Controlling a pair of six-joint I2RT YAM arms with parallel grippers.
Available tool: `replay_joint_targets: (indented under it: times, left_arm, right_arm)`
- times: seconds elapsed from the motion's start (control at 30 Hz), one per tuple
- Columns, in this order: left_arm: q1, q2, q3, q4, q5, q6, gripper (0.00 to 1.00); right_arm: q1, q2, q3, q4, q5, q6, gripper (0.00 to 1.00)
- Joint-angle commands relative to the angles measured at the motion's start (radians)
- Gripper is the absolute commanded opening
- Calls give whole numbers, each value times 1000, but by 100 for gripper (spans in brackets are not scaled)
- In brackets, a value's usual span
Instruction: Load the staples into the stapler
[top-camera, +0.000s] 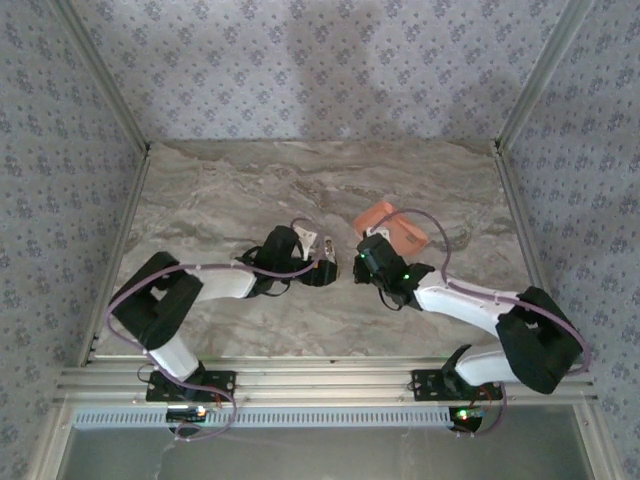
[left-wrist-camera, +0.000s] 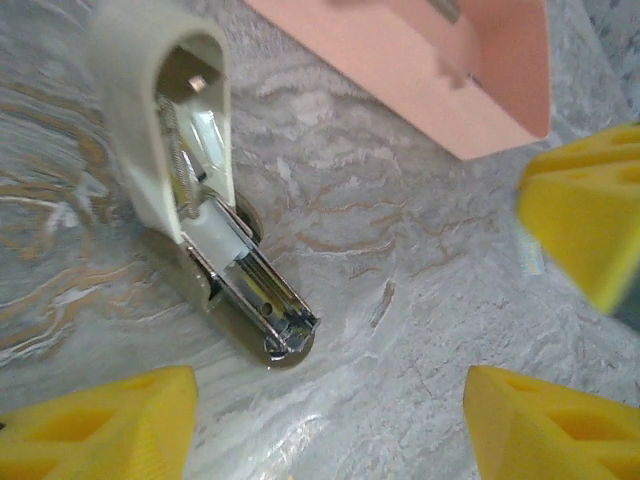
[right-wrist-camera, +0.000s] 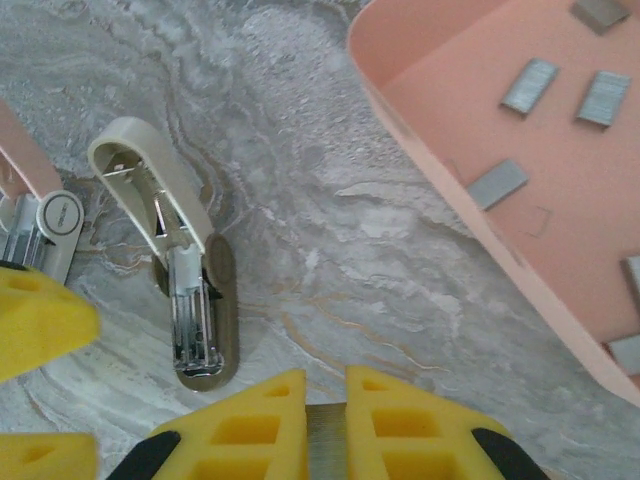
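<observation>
The stapler (right-wrist-camera: 190, 290) lies on the marble table with its white cover (left-wrist-camera: 160, 120) flipped up and its metal channel (left-wrist-camera: 260, 300) bare. My left gripper (left-wrist-camera: 325, 440) hangs open just in front of the channel's tip, and nothing sits between its yellow fingers (left-wrist-camera: 100, 425). My right gripper (right-wrist-camera: 327, 400) is shut on one grey strip of staples (right-wrist-camera: 327, 445), to the right of the stapler and above the table. More staples (right-wrist-camera: 530, 85) lie loose in the salmon-pink tray (right-wrist-camera: 440, 190). From above, both grippers (top-camera: 322, 268) (top-camera: 362, 268) face each other beside the stapler (top-camera: 318, 243).
The pink tray (top-camera: 392, 228) sits just behind my right gripper, its near wall (left-wrist-camera: 440, 90) close to the stapler. A finger of the right gripper (left-wrist-camera: 590, 220) juts in at the right of the left wrist view. Metal rails border the table.
</observation>
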Motion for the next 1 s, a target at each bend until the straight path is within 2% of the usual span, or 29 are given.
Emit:
replay_joint_targets:
  times: [0.0,0.17,0.37,0.63,0.97]
  left_arm:
    - [8,-106,-58,21,-100,-1,73]
    - [17,-236,-144,4,-251,2,77]
    - [40,-351,-229,-17,-359,-8,80]
    - [67,-420,-280,-38,-392,-8,81]
    - [79,-430,-285,-40,-391,-4,81]
  right_arm:
    - [23,50,60,32,-18,-23,13]
    - [47,125,112,57,-27,-32,13]
    - [63,214,168,63,-38,-40,13]
    - [70,287,216,65,-52,-45,13]
    - [75,330,230,65,-32,-45,13]
